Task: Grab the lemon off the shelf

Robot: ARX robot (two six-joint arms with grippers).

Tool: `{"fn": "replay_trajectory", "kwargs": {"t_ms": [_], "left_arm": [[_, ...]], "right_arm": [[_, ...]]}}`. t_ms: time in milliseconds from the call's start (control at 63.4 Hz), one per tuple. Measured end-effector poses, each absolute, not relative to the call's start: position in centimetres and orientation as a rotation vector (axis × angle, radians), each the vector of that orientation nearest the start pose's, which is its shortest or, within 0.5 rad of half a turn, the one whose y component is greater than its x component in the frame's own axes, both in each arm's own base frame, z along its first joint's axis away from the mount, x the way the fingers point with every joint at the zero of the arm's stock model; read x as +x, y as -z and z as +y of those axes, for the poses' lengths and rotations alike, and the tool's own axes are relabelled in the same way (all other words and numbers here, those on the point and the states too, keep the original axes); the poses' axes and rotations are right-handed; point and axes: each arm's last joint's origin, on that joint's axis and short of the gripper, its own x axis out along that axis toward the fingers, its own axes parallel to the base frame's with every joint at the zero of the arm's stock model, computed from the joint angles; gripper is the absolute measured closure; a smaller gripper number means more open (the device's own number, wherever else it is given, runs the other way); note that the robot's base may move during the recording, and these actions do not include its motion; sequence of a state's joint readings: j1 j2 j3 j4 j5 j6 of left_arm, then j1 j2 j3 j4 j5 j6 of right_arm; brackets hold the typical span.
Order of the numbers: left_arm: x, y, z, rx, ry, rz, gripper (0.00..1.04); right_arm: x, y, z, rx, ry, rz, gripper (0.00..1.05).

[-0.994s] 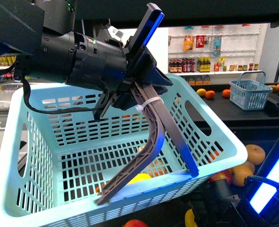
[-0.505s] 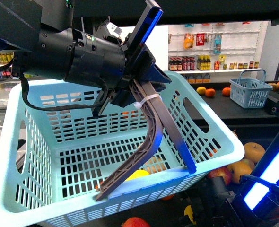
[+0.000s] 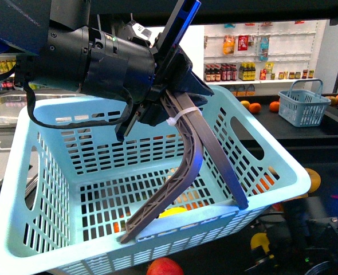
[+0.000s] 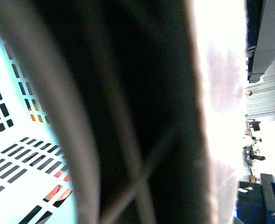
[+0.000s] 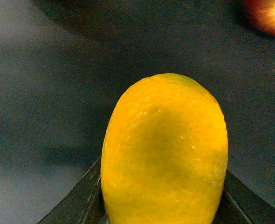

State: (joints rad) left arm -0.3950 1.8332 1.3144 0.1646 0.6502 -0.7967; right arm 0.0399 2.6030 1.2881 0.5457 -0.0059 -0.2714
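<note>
The right gripper (image 5: 163,205) pinches the lemon (image 5: 164,149) between its dark fingers. The left gripper (image 3: 181,222) meets the pale blue basket (image 3: 60,172) at its near rim; I cannot tell whether it clamps.

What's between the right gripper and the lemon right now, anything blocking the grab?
Nothing visible. In the right wrist view the lemon sits between the dark fingers of the right gripper, flanked closely on both sides, with dark shelf tray behind.

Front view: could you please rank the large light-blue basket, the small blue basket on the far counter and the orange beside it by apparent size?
1. Large light-blue basket, though it is much nearer the camera, which inflates it.
2. Small blue basket.
3. Orange.
</note>
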Motion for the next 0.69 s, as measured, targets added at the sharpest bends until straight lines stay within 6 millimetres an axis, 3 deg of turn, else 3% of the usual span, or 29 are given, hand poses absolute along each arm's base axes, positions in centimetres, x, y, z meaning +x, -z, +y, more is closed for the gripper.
{"fn": "replay_trajectory", "kwargs": {"t_ms": [79,221,347,505,694], "left_arm": [[37.7,-25.8,-17.6,-0.761,0.833,0.761,0.93],[37.7,-25.8,-17.6,-0.761,0.832,0.761,0.93],[37.7,-25.8,-17.6,-0.761,0.832,0.761,0.93],[37.7,-25.8,-17.7,-0.760,0.833,0.761,0.93],[37.7,-25.8,-17.7,-0.760,0.833,0.761,0.93]], "right_arm": [[42.6,2.8,-1.6,-0.294,-0.102,0.749,0.58],[42.4,-0.3,-4.9,-0.299,-0.038,0.709,0.58],[42.7,-4.9,-7.3,-0.285,0.016,0.625,0.59],[42.8,-11.6,-7.6,-0.240,0.021,0.497,0.59],[41.6,-19.7,-5.0,-0.140,-0.051,0.330,0.59]]}}
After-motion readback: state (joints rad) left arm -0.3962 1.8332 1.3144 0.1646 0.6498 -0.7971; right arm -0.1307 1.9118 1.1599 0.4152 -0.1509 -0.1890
